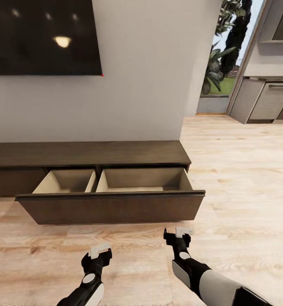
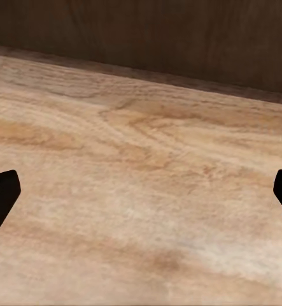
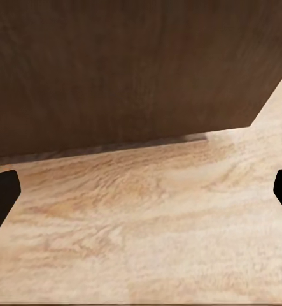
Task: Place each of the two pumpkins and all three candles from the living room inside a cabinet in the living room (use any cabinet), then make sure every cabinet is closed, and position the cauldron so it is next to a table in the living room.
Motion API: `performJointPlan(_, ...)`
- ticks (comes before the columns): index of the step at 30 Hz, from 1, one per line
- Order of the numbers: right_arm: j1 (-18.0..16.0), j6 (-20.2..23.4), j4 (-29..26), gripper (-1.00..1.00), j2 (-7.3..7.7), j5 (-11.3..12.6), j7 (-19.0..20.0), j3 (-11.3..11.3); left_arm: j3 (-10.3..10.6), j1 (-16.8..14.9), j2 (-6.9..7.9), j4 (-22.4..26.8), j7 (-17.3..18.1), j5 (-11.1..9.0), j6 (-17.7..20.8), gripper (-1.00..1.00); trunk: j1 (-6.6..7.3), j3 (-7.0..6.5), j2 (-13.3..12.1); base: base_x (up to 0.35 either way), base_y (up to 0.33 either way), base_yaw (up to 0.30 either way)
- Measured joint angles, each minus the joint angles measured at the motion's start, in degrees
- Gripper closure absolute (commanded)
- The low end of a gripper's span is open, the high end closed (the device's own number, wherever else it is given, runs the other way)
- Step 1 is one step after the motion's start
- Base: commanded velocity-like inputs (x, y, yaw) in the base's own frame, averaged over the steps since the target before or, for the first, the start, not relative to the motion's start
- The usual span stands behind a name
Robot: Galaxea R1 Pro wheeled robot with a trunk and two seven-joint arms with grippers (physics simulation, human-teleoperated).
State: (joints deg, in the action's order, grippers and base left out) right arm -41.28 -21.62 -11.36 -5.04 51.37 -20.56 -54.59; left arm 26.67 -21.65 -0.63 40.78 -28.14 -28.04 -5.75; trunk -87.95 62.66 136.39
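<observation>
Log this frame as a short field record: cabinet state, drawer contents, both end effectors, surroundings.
cabinet: against wall, drawer pulled open
drawer contents: two beige compartments, nothing visible inside
left end effector: open, empty, over floor before drawer front
right end effector: open, empty, near drawer's right end
screen: dark, on wall above cabinet

A pale grey wall carries a dark screen reflecting ceiling lights; light wood-grain floor spreads below. At the right, a tall window shows green plants; grey kitchen units stand beyond.
</observation>
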Motion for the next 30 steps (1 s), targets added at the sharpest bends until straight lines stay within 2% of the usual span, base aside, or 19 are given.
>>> performJointPlan(9, 0.76, -1.24, 0.04, -1.0, -0.08, -0.28, 0.04, -0.01, 0.02, 0.0, 0.16, 0.91, -0.28, 0.59, -0.24, -1.0, -1.98, 1.61, 3.61, 0.0, 0.0, 0.0)
performJointPlan(14, 1.49, -6.66, 0.01, -1.0, 0.15, -0.06, 0.15, -0.02, -0.19, 0.0, 0.41, 1.52, -0.34, 0.6, -0.26, -1.0, -3.08, 2.51, 5.61, 0.0, 0.0, 0.0)
performJointPlan(17, 2.06, -8.0, -0.04, -1.0, -0.08, -0.07, 0.18, -0.02, -0.25, 0.03, 0.46, 1.61, -0.35, 0.63, -0.31, -1.0, -3.73, 3.05, 6.82, 0.0, 0.0, 0.0)
performJointPlan(23, 2.2, -8.37, -0.05, -1.0, -0.07, -0.07, 0.18, -0.02, -0.03, 0.07, 0.43, 3.39, -0.35, 0.64, -0.32, -1.0, -3.9, 4.38, 6.91, 0.0, 0.0, 0.0)
performJointPlan(30, 2.21, -8.4, -0.02, -1.0, -0.06, 0.0, 0.18, -0.03, -0.15, 0.16, 0.75, 6.2, -0.3, 0.62, -0.31, -1.0, -3.89, 4.39, 6.91, 0.0, 0.0, 0.0)
